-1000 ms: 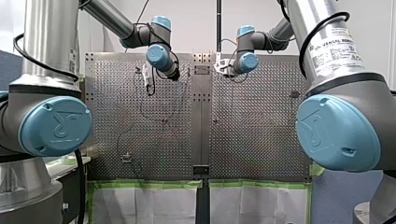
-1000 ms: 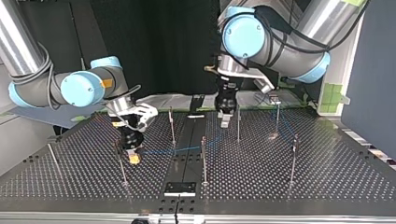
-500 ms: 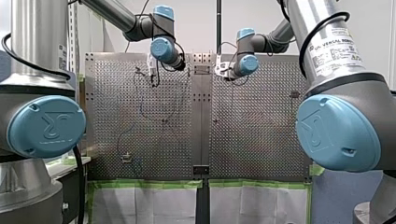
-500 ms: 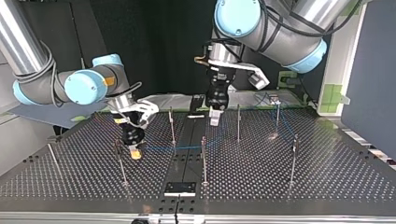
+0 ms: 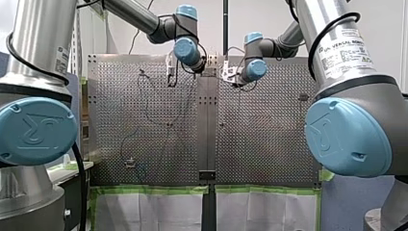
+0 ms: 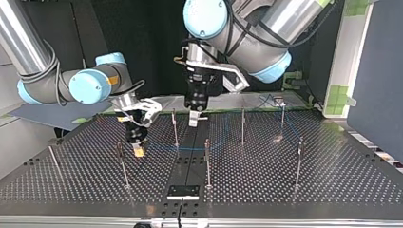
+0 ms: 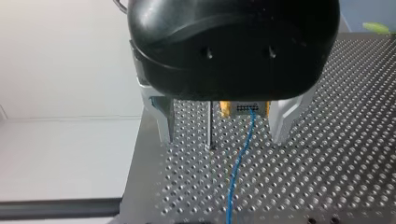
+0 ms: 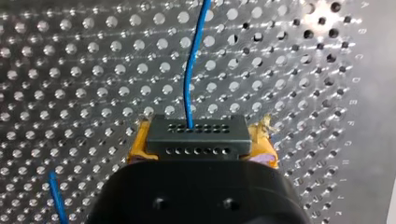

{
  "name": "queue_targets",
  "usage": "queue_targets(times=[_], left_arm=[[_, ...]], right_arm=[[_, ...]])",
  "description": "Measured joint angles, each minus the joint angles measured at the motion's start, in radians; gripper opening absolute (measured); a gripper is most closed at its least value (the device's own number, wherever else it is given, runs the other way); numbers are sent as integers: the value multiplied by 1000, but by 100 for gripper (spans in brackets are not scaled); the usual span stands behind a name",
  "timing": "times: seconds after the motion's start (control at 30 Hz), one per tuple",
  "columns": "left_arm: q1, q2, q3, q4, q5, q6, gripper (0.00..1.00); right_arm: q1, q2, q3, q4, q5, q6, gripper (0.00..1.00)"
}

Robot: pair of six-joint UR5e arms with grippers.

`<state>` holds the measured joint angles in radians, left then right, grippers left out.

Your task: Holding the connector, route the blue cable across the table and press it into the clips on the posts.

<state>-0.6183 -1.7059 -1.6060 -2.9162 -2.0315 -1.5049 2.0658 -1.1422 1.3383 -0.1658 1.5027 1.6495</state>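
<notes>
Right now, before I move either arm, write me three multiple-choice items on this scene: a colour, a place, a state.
1. The cable leaving the connector is: A. red. B. blue. C. green.
2. The connector sits: A. between my left end effector's fingers. B. between my right end effector's yellow pads. C. on the floor.
3. My left end effector is: A. open, holding nothing. B. shut on the cable. C. shut on the connector.

1 B: the right wrist view shows a blue strand leaving the connector.
2 B: yellow pads flank it there.
3 A: the left wrist view shows its fingers apart, gripping nothing.
</notes>
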Motion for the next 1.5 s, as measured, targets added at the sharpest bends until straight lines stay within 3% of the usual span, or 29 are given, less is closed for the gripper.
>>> queue_targets(times=[0.2,0.33,0.53,0.83,1.1,1.27,1.5], left_arm=[[-48,-40,51,-20,-51,21,100],[-57,-73,84,-17,-84,31,100],[-48,-118,136,4,-128,33,100],[-44,-190,212,-23,-172,49,100],[-32,-261,283,-10,-177,58,100],[-21,-304,327,-4,-204,66,100],[11,-327,387,32,-206,70,100]], right_arm=[[-9,0,6,0,3,4,0],[-19,0,15,0,4,4,0],[-31,0,22,0,9,4,0],[-40,1,31,0,17,1,0],[-40,1,31,-1,18,-3,0],[-40,1,31,-1,18,-4,0],[-40,2,31,-2,18,-6,0]])
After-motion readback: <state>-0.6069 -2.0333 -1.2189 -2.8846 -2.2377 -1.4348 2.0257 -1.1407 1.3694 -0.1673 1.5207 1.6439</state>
